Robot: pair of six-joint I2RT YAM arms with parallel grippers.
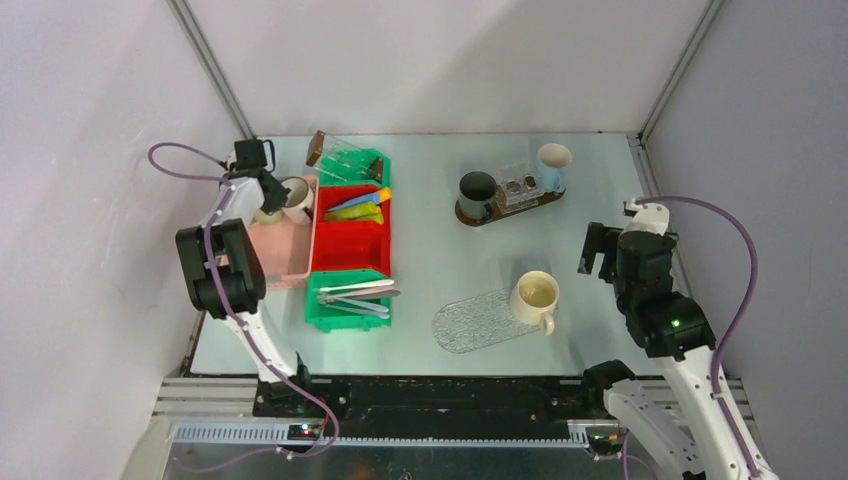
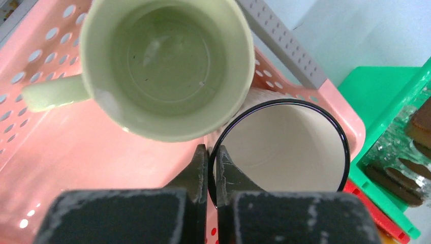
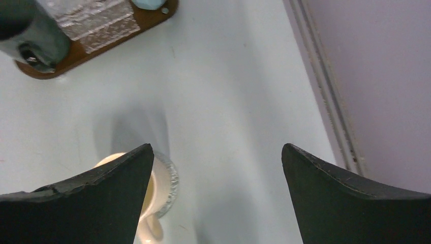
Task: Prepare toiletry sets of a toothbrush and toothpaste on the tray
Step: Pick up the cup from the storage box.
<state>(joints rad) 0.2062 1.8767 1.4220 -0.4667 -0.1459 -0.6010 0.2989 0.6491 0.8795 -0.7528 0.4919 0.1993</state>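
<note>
My left gripper [image 2: 212, 157] is shut on the near rim of a white mug with a black rim [image 2: 284, 147], one finger inside the mug and one outside. That mug [image 1: 297, 197] stands in the pink basket [image 1: 280, 250] beside a pale green mug [image 2: 167, 61]. Toothpaste tubes [image 1: 358, 207] lie in the red bin and toothbrushes [image 1: 352, 292] in the green bin. A cream mug [image 1: 535, 297] sits on the clear oval tray [image 1: 470, 320]. My right gripper [image 1: 598, 250] hangs open and holds nothing, to the right of the cream mug [image 3: 157, 188].
A brown tray [image 1: 500, 212] at the back holds a dark mug [image 1: 478, 193], a clear box [image 1: 520, 185] and a pale blue mug [image 1: 553, 165]. A green bin with a clear box [image 1: 350, 160] stands behind the red bin. The table's right edge rail [image 3: 325, 96] runs close to my right gripper.
</note>
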